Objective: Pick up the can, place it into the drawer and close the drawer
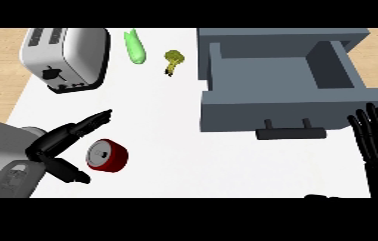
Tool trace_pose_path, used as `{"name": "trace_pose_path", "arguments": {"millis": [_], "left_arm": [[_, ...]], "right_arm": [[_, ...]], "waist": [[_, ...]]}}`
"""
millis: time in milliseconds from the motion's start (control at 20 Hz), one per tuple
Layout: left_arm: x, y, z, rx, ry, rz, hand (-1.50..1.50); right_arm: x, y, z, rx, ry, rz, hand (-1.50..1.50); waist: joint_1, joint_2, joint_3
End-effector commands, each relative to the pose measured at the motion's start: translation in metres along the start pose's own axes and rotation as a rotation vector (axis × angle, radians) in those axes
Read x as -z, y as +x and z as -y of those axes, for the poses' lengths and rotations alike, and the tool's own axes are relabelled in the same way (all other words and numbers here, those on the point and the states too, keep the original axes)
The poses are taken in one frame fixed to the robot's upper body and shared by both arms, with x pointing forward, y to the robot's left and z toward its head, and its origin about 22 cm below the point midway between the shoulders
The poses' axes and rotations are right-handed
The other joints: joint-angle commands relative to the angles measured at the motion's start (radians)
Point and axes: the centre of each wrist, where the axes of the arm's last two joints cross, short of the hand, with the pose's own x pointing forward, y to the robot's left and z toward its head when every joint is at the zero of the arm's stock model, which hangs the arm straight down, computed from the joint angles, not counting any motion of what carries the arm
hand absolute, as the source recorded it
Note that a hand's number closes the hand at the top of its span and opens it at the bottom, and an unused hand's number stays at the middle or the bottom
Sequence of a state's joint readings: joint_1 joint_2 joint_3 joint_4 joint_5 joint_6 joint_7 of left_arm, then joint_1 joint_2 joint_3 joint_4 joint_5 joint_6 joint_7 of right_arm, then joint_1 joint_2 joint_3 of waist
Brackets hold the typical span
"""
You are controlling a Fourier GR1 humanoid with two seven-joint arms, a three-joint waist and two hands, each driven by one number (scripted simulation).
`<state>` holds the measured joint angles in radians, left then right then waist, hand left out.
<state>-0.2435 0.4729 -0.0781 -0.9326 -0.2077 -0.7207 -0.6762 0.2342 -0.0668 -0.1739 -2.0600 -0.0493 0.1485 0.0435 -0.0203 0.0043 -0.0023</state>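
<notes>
Head view, counts first: one can (108,155), one drawer (284,82), one toaster (68,57), two small food items, two robot hands. Can is a short red cylinder with a silvery round end, standing upright on the white bench (184,160) at lower left. Left robot hand (63,145) sits just beside it, black fingers fairly straight and spread above the can, thumb below it, so the can lies in the gap between them; hand is open, not closed on anything, and contact cannot be judged. Right robot hand (365,135) shows at the right edge, fingers straight and pointing up, open, resting. Drawer is a grey box with smooth flat walls, pulled open, hollow interior showing, a dark bar handle (291,132) on its front face. Toaster is a rounded white-and-chrome block with two top slots, at upper left. Green elongated vegetable (134,47) and small yellow-green knobby item (173,61) lie near the bench's far edge, apart from each other. Bare white surface stretches between can and drawer front. Wood-toned strips show beyond the bench at both upper corners.
</notes>
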Motion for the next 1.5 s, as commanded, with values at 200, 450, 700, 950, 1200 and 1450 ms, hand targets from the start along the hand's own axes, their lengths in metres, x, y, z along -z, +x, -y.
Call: {"name": "trace_pose_path", "arguments": {"millis": [200, 450, 700, 950, 1200, 1450], "left_arm": [[0.009, -0.020, -0.001, -0.120, -0.119, 0.057, -1.50], [0.012, -0.033, 0.016, -0.126, -0.124, 0.089, -1.50], [0.022, -0.031, 0.016, -0.128, -0.131, 0.085, -1.50], [0.031, -0.035, 0.011, -0.134, -0.125, 0.087, -1.50], [0.045, -0.049, 0.034, -0.148, -0.134, 0.083, -1.50], [0.058, -0.037, 0.029, -0.145, -0.174, 0.078, -1.50]], "right_arm": [[-0.001, 0.010, -0.003, 0.015, -0.012, 0.022, -1.50], [-0.001, -0.002, -0.001, 0.010, -0.024, 0.019, -1.50], [-0.005, 0.001, 0.011, -0.008, -0.008, -0.009, -1.50], [-0.005, 0.009, 0.013, -0.003, -0.010, 0.021, -1.50], [0.004, 0.015, 0.014, -0.004, -0.001, 0.009, -1.50], [-0.018, 0.010, 0.013, 0.014, -0.026, 0.013, -1.50]], "waist": [[-0.005, 0.001, 0.000], [0.003, 0.001, 0.001], [0.008, -0.003, 0.002], [0.000, 0.001, 0.001], [-0.001, 0.002, 0.000], [0.005, -0.004, 0.002]]}}
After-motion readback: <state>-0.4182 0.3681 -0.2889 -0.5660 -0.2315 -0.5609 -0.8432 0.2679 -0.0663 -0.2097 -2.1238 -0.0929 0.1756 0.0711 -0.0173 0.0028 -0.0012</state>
